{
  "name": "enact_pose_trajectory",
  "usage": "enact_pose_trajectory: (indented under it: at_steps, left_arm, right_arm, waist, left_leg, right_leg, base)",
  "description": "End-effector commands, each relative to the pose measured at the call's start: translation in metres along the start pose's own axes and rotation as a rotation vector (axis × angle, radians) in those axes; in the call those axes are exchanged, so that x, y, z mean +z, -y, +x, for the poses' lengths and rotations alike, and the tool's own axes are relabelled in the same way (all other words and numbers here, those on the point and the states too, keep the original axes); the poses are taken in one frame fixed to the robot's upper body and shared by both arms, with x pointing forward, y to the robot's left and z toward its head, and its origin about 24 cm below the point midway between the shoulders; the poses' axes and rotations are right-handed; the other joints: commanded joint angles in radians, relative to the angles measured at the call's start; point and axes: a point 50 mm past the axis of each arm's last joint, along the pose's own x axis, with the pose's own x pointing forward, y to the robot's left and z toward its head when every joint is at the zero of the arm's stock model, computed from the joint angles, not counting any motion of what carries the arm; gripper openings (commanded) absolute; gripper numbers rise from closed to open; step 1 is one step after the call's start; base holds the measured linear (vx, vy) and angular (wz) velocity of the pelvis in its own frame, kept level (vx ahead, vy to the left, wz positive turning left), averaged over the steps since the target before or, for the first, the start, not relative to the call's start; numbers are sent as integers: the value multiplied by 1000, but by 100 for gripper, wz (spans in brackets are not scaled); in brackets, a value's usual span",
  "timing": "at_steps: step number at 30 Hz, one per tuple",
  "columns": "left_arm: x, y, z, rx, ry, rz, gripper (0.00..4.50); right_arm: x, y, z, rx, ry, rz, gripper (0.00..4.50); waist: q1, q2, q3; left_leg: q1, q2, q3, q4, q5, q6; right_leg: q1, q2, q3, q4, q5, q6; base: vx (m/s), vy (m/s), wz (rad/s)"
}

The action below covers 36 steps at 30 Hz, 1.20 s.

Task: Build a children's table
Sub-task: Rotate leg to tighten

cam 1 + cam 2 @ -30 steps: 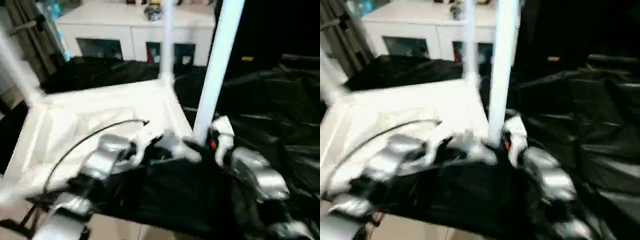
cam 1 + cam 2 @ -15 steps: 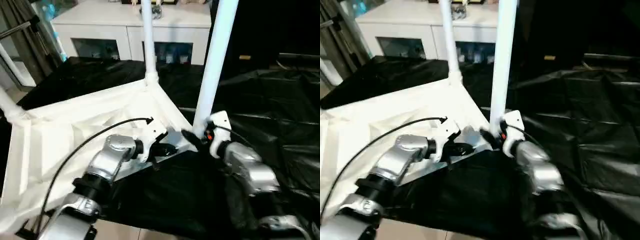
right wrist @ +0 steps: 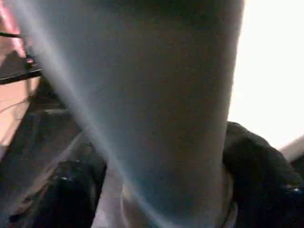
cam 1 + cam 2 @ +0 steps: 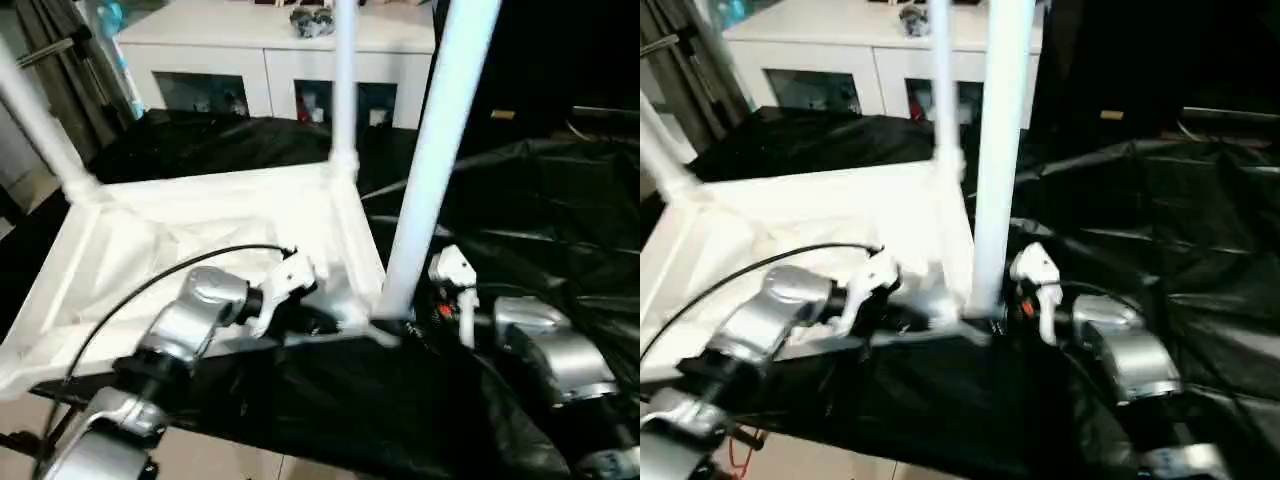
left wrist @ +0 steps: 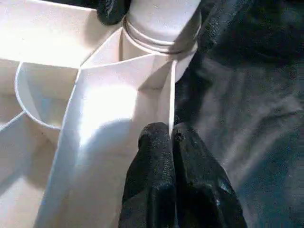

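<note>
Looking down through the head cameras, we see the tabletop (image 4: pixel 215 245) lying upside down, ribbed underside up, on a worktop draped in black sheeting (image 4: pixel 540 200). Three legs stand upright in its corner sockets: the near leg (image 4: pixel 430 160) at the corner closest to our grippers, a far leg (image 4: pixel 345 85) at the corner behind it, and a third leg (image 4: pixel 40 125) at the far left corner. Our left gripper (image 4: pixel 325 322) sits at the tabletop's near edge, just left of the near leg's base. Our right gripper (image 4: pixel 405 325) sits at that base from the right side. A white cabinet (image 4: pixel 270 50) with glass doors stands behind the worktop.

Left wrist view: our left gripper (image 5: pixel 171 135) has its jaws clenched on the thin edge wall of the tabletop (image 5: pixel 99 114), one black finger on each side, close to the corner socket where the near leg (image 5: pixel 164 19) is seated.

Right wrist view: the near leg (image 3: pixel 142 104) rises very close to the camera, with a black finger (image 3: pixel 259 161) on either side of its base. The jaws stand wide around the tube; we cannot tell whether they press on it.
</note>
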Motion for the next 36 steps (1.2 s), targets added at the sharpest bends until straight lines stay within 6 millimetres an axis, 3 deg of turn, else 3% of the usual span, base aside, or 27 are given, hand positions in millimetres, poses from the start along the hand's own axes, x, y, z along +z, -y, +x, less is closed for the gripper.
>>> enact_pose_trajectory:
  at_steps: [1, 4, 9, 12, 14, 17, 18, 19, 20, 22, 24, 27, 28, 29, 32, 33, 34, 35, 36]
  left_arm:
    - [6, -1, 1, 5, 10, 20, 0]
    - [3, -1, -2, 1, -3, 17, 0]
    - [2, 0, -2, -7, -1, 11, 0]
    - [2, -1, -1, 18, 8, -2, 0]
    - [2, -3, 1, 41, 13, -10, 0]
    - [5, -8, 7, 119, 27, -32, 0]
    - [10, -14, 12, 200, 49, -60, 0]
    - [10, -14, 12, 200, 49, -60, 0]
    - [14, -17, 14, 240, 62, -72, 0]
    - [17, -19, 17, 270, 73, -83, 0]
    - [21, -22, 27, 327, 87, -110, 0]
    - [24, -23, 38, 363, 90, -127, 0]
    - [25, -22, 42, 375, 91, -129, 0]
    - [28, -21, 49, 392, 89, -128, 0]
    - [28, -21, 52, 408, 81, -118, 0]
    - [28, -21, 53, 418, 70, -101, 0]
    - [27, -21, 54, 422, 67, -92, 0]
    - [28, -21, 54, 419, 77, -84, 0]
    - [29, -21, 53, 414, 87, -79, 0]
  right_arm:
    - [4, -16, 17, 170, 9, -2, 327]
    - [3, -18, 19, 199, -14, -5, 297]
    - [1, -22, 20, 238, -20, 19, 274]
    - [-1, -26, 21, 255, -25, 30, 272]
    - [-2, -26, 22, 241, -21, 28, 272]
    - [-3, -21, 27, 139, 19, 30, 272]
    - [-3, -14, 35, 12, 62, 37, 272]
    - [-3, -14, 35, 12, 62, 37, 270]
    - [-4, -10, 40, -41, 76, 56, 268]
    - [-5, -8, 44, -79, 87, 63, 262]
    - [-7, -3, 55, -177, 99, 111, 259]
    - [-9, 1, 66, -284, 118, 156, 256]
    - [-9, 3, 70, -330, 120, 163, 254]
    - [-10, 7, 78, -437, 115, 183, 254]
    - [-10, 10, 82, -504, 117, 178, 254]
    - [-9, 13, 84, -547, 131, 179, 254]
    - [-7, 15, 85, -557, 150, 188, 309]
    - [-4, 16, 83, -552, 183, 202, 323]
    - [-2, 16, 82, -535, 210, 221, 325]
  waist:
    - [2, -16, -51]
    - [6, -11, -54]
    - [8, -27, -54]
    - [10, -17, -53]
    - [9, -20, -53]
    - [9, -22, -52]
    - [6, -35, -50]
    - [4, -30, -47]
    - [-1, -30, -43]
    - [-3, -30, -42]
    - [-9, -28, -41]
    - [-20, -32, -36]
    - [-23, -45, -39]
    - [-22, -37, -41]
    - [-30, -36, -39]
    - [-29, -30, -40]
    - [-34, -34, -40]
    - [-33, -31, -41]
    - [-33, -36, -41]
  left_leg:
    - [-4, 35, 0, -58, -142, 98]
    - [-6, 34, -1, -54, -116, 99]
    - [-7, 33, 1, -53, -111, 102]
    - [-5, 33, 1, -52, -108, 101]
    - [-6, 32, 2, -52, -118, 97]
    - [-5, 33, 2, -53, -124, 91]
    - [-7, 32, 2, -55, -128, 85]
    - [-8, 32, 2, -57, -141, 77]
    - [-4, 29, 0, -61, -186, 52]
    - [-1, 29, -3, -64, -211, 40]
    - [-4, 28, -5, -66, -222, 34]
    - [0, 26, -6, -69, -262, 28]
    - [1, 25, -6, -69, -268, 30]
    - [1, 27, -8, -69, -258, 27]
    - [1, 28, -10, -73, -283, 15]
    - [1, 27, -12, -75, -288, 14]
    - [-1, 27, -11, -75, -301, 15]
    - [2, 27, -10, -74, -309, 17]
    - [1, 27, -9, -74, -307, 20]
  right_leg:
    - [50, -49, 38, -65, -171, -255]
    - [49, -46, 37, -56, -103, -268]
    - [51, -48, 38, -57, -124, -260]
    - [48, -48, 39, -57, -131, -256]
    - [49, -47, 39, -59, -135, -255]
    - [47, -49, 40, -61, -151, -251]
    - [47, -49, 40, -63, -173, -243]
    - [43, -50, 40, -65, -206, -239]
    - [43, -51, 39, -77, -318, -207]
    - [41, -51, 39, -83, -367, -185]
    - [41, -50, 40, -83, -366, -178]
    - [38, -50, 39, -92, -416, -166]
    - [39, -50, 38, -95, -431, -156]
    - [38, -53, 40, -90, -422, -158]
    - [33, -51, 39, -95, -419, -153]
    - [36, -50, 38, -93, -413, -152]
    - [34, -50, 39, -95, -408, -153]
    - [33, -50, 40, -97, -399, -156]
    - [34, -49, 40, -96, -391, -158]
  base:
    - [0, 0, 0]
    - [0, 0, 0]
    - [0, 0, 0]
    - [0, 0, 0]
    - [0, 0, 0]
    - [0, 0, 0]
    - [0, 0, 0]
    - [0, 0, 0]
    - [0, 0, 0]
    - [0, 0, 0]
    - [0, 0, 0]
    - [0, 0, 0]
    - [0, 0, 0]
    - [0, 0, 0]
    - [0, 0, 0]
    - [0, 0, 0]
    - [0, 0, 0]
    - [0, 0, 0]
    - [0, 0, 0]
